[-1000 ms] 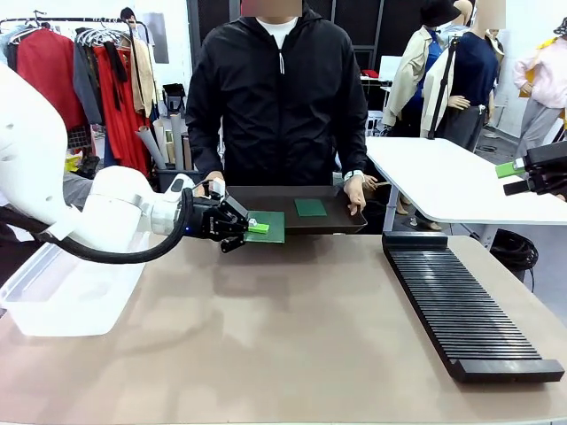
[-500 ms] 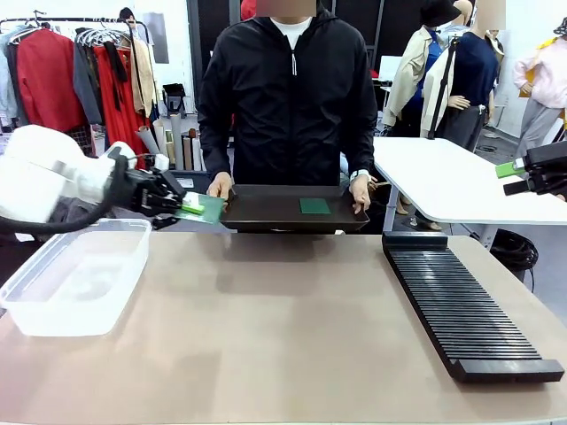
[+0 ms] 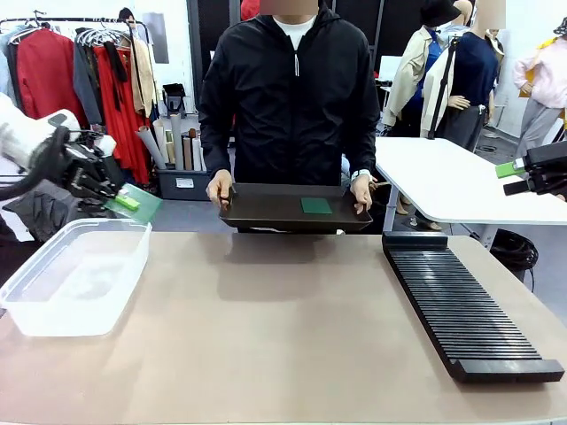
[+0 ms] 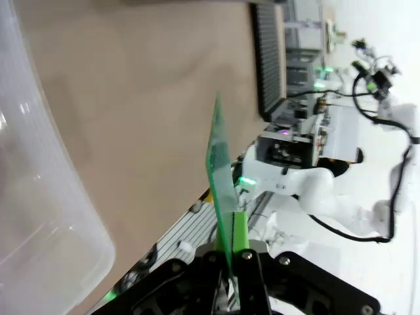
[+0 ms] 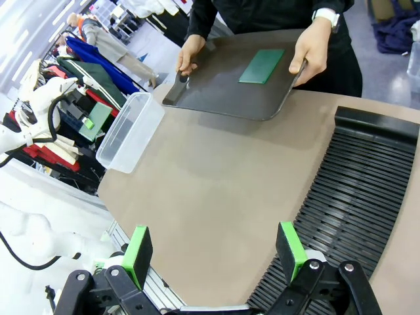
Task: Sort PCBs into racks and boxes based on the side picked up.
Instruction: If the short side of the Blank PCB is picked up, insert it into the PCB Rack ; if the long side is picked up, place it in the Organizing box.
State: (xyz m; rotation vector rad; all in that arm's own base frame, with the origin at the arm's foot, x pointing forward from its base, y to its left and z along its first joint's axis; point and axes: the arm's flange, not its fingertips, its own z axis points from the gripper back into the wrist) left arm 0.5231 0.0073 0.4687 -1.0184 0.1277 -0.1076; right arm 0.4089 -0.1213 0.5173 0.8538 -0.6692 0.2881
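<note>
My left gripper (image 3: 127, 202) is shut on a green PCB (image 3: 144, 205), held in the air just past the far rim of the clear box (image 3: 75, 276) at the table's left. The left wrist view shows that PCB (image 4: 220, 172) edge-on between my fingers, with the box (image 4: 36, 197) beside it. Across the table a person holds a dark tray (image 3: 266, 211) carrying another PCB (image 3: 315, 205). The black slotted rack (image 3: 465, 305) lies at the right. My right gripper (image 3: 512, 177) hangs open at the far right edge, its jaws (image 5: 213, 252) wide above the rack (image 5: 357, 197).
The box looks empty. Bare tan tabletop (image 3: 283, 328) stretches between box and rack. The person's hands (image 5: 314, 49) grip both ends of the tray (image 5: 216, 88). A white table (image 3: 452, 186) and clothes racks stand behind.
My left gripper has carried the PCB from the tray's left end leftward to the box's far rim. The person has raised the tray slightly. The right arm has stayed still.
</note>
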